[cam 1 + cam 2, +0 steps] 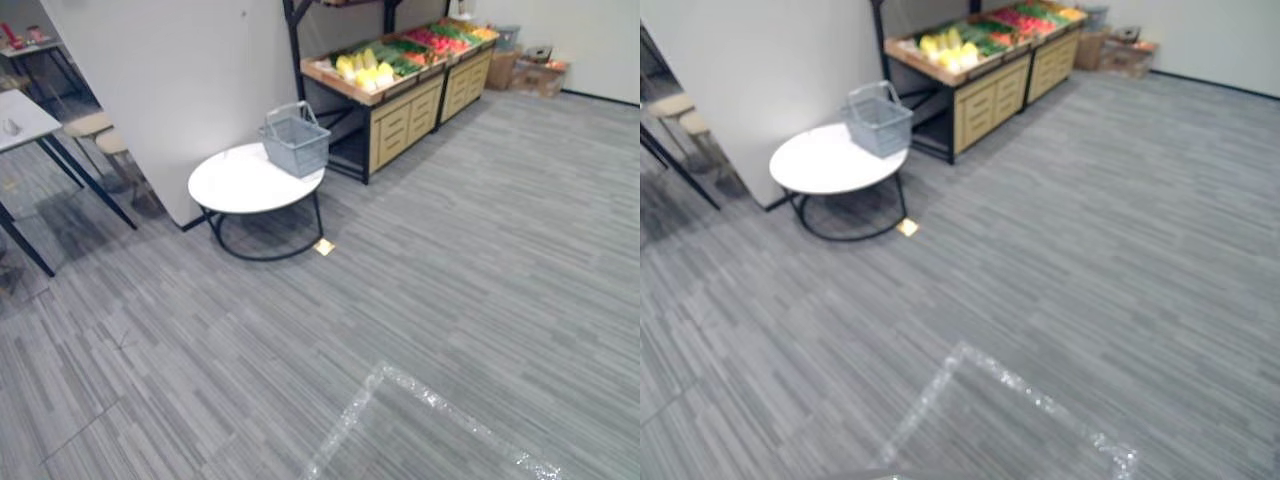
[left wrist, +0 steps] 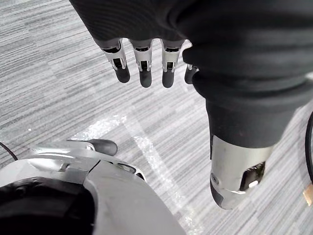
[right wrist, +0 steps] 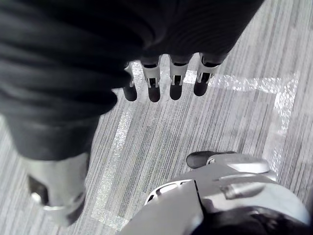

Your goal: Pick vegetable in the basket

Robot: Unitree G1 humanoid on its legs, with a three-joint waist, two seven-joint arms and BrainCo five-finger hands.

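Left hand (image 2: pixel 145 58), right hand (image 3: pixel 176 78) hang empty, fingers relaxed. Basket (image 1: pixel 297 145) on table (image 1: pixel 240 182), vegetables (image 1: pixel 370 68) well apart beyond. Risk: walking in, bumping table, toppling basket.

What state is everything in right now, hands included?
basket: upright on the white table, handle raised.
white table: standing, bearing the basket.
vegetables: piled on the stand.
left hand: open, empty, above the floor.
right hand: open, empty, above the floor.
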